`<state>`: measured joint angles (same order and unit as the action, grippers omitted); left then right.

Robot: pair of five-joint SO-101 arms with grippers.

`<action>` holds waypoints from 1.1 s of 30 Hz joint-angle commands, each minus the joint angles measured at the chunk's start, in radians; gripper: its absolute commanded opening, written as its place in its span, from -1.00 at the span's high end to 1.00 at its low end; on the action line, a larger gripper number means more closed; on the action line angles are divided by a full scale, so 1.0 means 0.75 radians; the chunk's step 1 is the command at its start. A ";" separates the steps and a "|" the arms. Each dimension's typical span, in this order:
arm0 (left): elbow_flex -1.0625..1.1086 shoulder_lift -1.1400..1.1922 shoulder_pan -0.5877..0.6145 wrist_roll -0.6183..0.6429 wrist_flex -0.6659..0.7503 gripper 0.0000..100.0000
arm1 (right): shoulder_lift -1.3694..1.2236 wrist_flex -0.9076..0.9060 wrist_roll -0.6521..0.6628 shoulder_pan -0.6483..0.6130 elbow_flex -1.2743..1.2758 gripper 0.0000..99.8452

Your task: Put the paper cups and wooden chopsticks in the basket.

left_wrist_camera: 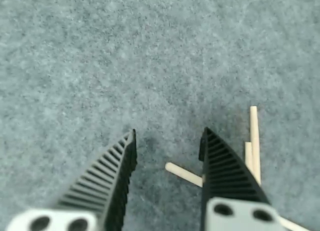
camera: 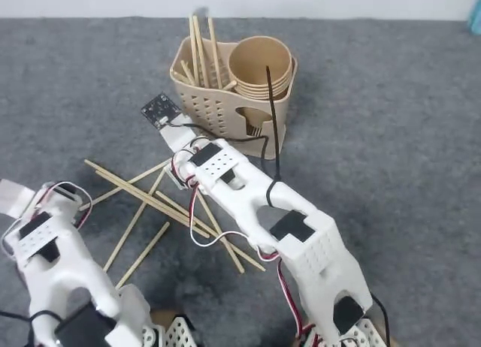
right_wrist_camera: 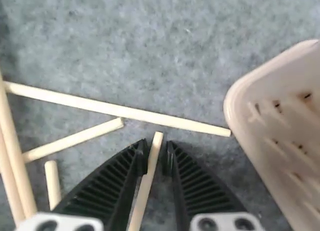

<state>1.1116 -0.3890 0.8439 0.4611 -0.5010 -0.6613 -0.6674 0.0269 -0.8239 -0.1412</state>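
The tabletop (camera: pixel 391 137), covered in grey felt, carried a pale slotted basket (camera: pixel 210 110) standing near the middle of its far edge. Loose wooden chopsticks (camera: pixel 135 191) lay crisscrossed flat on the felt, nearer the near edge, left of centre.

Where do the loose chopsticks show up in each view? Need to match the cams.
High view: loose chopsticks scattered on the grey mat in front of the basket, between the arms.
Left wrist view: ends of loose chopsticks beside one finger of the open left gripper.
Right wrist view: several on the mat, one chopstick between the fingers of the closing right gripper, near the basket's corner.
Shared landmark: the grey mat.
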 commanded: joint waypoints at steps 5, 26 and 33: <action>-0.048 0.000 0.002 0.010 0.035 0.61 | 0.079 -0.034 0.020 -0.028 -0.037 0.97; -0.046 0.000 0.002 0.010 0.035 0.61 | 1.034 -0.887 0.018 -0.032 0.235 0.98; -0.046 0.000 0.006 0.010 0.029 0.61 | 1.470 -0.598 0.025 -0.021 0.708 0.98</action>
<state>1.1116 -0.3890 0.8439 0.4611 -0.5010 0.2639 -1.2229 0.0299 -0.8408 0.3023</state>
